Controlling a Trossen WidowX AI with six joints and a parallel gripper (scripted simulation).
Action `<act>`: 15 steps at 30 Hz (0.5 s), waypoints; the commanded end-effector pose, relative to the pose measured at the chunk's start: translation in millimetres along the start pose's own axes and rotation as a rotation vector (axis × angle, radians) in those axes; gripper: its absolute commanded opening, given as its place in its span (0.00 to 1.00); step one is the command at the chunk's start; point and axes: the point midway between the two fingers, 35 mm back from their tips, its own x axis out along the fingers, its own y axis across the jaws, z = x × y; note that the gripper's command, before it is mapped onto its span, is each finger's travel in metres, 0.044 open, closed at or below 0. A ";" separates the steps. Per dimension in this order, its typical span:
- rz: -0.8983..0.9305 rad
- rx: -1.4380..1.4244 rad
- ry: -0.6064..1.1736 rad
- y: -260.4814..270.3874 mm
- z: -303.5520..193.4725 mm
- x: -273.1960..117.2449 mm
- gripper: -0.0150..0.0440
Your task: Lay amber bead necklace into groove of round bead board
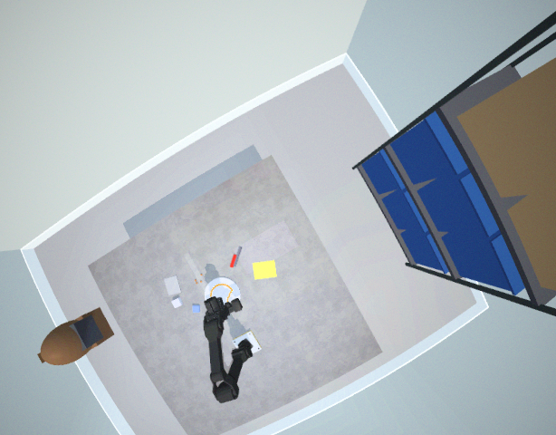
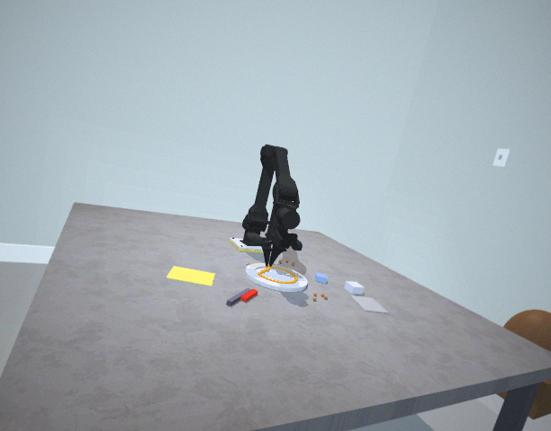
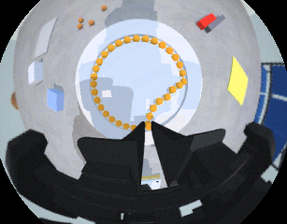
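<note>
The amber bead necklace lies as a loop on the round white bead board. In the wrist view its left, top and upper right beads follow the round groove. At the lower right a stretch of beads cuts inward, off the groove, whose bare arc shows beside it. My gripper is shut on a bead of the necklace at the board's near edge in the wrist view, at the lower end of that stretch. In the top view the arm hides the fingertips.
Loose orange beads, a blue block, a white block and a grey tile lie to one side. A red and dark bar and a yellow sheet lie on the other.
</note>
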 end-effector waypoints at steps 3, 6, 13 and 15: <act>-0.005 -0.004 -0.006 -2.5 0.3 -3.1 0.25; -0.006 -0.004 -0.006 -10.3 -4.1 -3.1 0.25; -0.006 -0.004 -0.006 -14.2 -6.4 -3.0 0.25; -0.006 -0.004 -0.006 -14.2 -6.4 -1.9 0.25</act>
